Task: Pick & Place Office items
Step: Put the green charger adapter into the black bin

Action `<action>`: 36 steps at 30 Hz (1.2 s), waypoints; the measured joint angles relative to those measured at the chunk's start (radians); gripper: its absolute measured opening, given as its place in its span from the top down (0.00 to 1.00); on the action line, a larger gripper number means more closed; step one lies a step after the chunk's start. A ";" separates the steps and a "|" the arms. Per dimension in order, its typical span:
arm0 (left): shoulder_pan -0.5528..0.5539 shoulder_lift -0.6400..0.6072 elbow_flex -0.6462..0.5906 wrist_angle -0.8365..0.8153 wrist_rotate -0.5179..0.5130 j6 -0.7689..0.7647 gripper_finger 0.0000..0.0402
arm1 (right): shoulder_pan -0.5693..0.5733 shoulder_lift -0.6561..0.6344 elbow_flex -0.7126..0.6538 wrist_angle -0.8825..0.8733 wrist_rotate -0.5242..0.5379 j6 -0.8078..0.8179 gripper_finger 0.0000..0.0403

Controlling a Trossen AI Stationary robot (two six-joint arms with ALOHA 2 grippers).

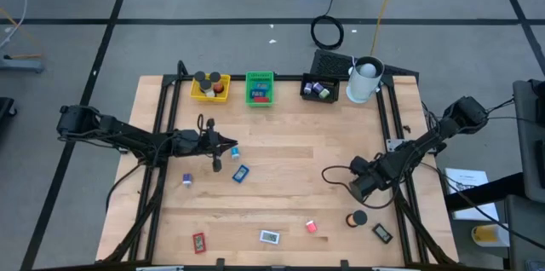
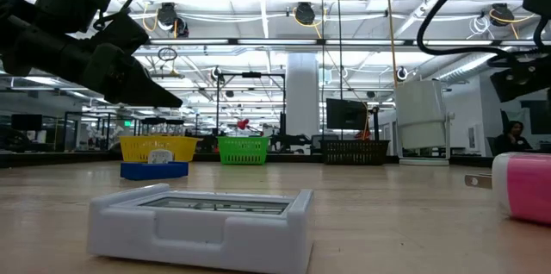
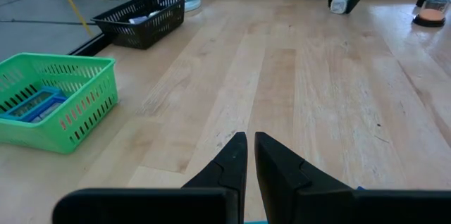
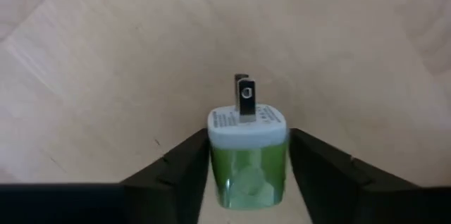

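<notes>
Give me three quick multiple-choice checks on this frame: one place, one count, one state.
1. The green charger is:
A. in the green basket
B. between the right tool's fingers
C. in the white cup
2. Baskets along the table's far edge:
A. two
B. three
C. five
3. The left tool is:
A. shut, empty
B. wide open
C. holding a cup

Answers:
1 B, the right wrist view shows a finger against each side of it.
2 B, yellow, green and black.
3 A, its fingers meet with nothing between them.
</notes>
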 joint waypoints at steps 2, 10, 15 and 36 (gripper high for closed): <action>0.000 0.000 0.000 0.000 0.000 0.000 0.91 | 0.000 0.000 0.000 0.000 0.000 -0.010 0.62; -0.001 0.000 0.000 0.000 0.000 0.000 0.91 | -0.034 -0.005 0.051 0.067 0.174 -0.149 0.69; -0.001 0.000 0.000 0.000 0.000 0.000 0.91 | -0.171 -0.013 0.104 0.167 0.376 -0.356 0.69; 0.000 0.000 0.000 0.000 0.000 0.000 0.91 | -1.064 0.342 0.549 0.522 0.329 -0.981 0.69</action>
